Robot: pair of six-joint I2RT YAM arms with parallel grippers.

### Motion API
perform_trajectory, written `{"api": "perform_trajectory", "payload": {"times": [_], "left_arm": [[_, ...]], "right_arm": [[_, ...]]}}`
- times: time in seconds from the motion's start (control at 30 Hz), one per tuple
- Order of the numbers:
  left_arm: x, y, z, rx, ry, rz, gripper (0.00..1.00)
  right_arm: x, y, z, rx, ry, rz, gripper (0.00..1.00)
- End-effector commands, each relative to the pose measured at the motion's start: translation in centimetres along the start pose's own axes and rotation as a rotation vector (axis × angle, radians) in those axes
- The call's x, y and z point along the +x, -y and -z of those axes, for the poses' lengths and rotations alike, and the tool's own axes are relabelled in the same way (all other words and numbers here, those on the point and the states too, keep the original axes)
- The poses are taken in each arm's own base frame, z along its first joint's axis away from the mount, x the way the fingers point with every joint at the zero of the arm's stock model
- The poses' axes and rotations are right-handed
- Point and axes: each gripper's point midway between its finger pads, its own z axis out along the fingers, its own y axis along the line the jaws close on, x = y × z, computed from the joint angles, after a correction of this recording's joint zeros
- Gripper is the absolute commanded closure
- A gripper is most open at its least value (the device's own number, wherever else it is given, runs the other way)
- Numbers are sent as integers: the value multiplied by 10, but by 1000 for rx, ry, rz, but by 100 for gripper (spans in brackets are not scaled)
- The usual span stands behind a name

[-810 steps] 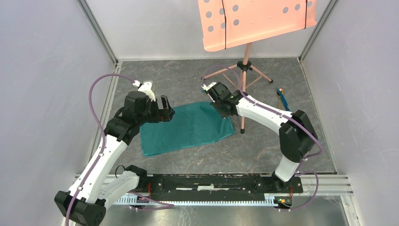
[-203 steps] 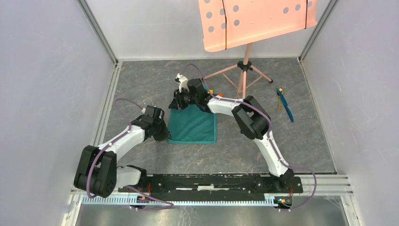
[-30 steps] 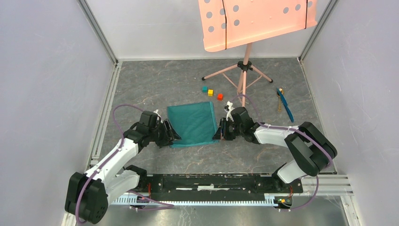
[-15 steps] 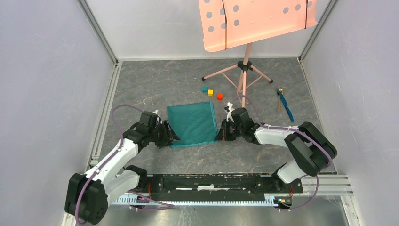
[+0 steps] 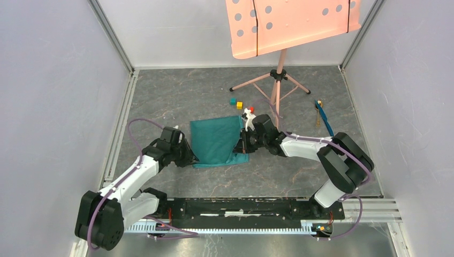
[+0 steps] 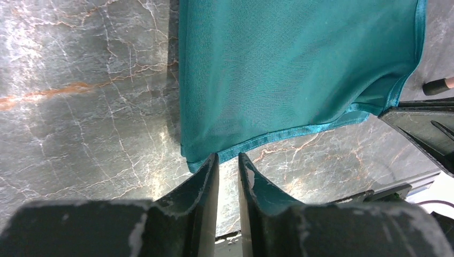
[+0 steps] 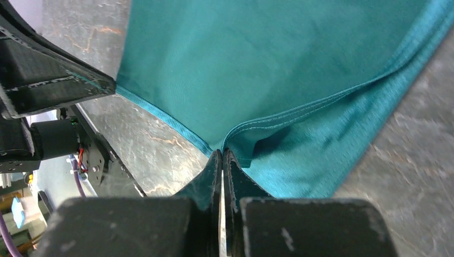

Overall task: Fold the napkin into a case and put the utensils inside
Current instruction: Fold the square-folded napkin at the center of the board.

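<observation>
In the right hand (image 7: 222,152), napkin (image 7: 267,64) hem.

robot lab test cell: grey panel walls (image 5: 48,80), aluminium framing (image 5: 111,37), marble-look tabletop (image 5: 176,96)

- The napkin (image 5: 217,140) is a teal-green cloth with a stitched hem, folded into a layered rectangle. It lies near the middle of the grey marbled desk (image 5: 176,101).
- At its near right corner the top layer is lifted off the layer beneath. The hem there is pinched between the closed tips of the right claw (image 7: 222,152), and the lower layer lies flat.
- Its near left corner sits right at the tips of the left claw (image 6: 227,156), which stand a narrow gap apart with desk showing between them.
- The utensils (image 5: 323,116) lie close together on the desk, well apart to the right of the napkin. One is thin, bright blue and slanted. The other is too small to make out beyond a golden-brown tip at the far end.
</observation>
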Motion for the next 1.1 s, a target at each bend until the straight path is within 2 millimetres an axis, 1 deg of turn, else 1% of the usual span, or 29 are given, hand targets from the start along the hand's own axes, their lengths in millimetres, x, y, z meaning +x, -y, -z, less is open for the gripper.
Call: {"api": "perform_trajectory", "payload": {"times": [0.0, 0.13, 0.23, 0.3, 0.4, 0.5, 0.57, 0.67, 0.77, 0.9, 1.07], "left_arm": [[-10, 3, 5, 12, 67, -12, 74], [-9, -5, 4, -30, 68, -7, 75], [-2, -15, -2, -64, 40, 12, 81], [2, -20, -5, -83, 27, 20, 83], [6, -27, -7, -108, 17, 25, 84], [5, -31, -9, -131, 19, 25, 86], [6, -32, -10, -138, 13, 29, 87], [9, -35, -12, -140, 13, 30, 87], [9, -37, -14, -146, 7, 33, 88], [10, -39, -15, -157, 4, 33, 88], [11, -41, -15, -160, 6, 34, 90]], "right_arm": [[-21, -23, -10, -73, 23, 82, 100], [-20, -27, -14, -86, 12, 88, 100], [-24, -34, -16, -102, 19, 95, 100], [-31, -41, -19, -116, 33, 98, 100], [-47, -55, -25, -147, 67, 101, 100], [-62, -66, -38, -184, 90, 71, 100], [-74, -73, -48, -213, 112, 34, 100], [-91, -87, -68, -271, 136, -54, 100], [-107, -97, -94, -299, 153, -107, 100], [-119, -92, -124, -289, 172, -144, 100], [-132, -88, -146, -268, 192, -125, 100]]}}
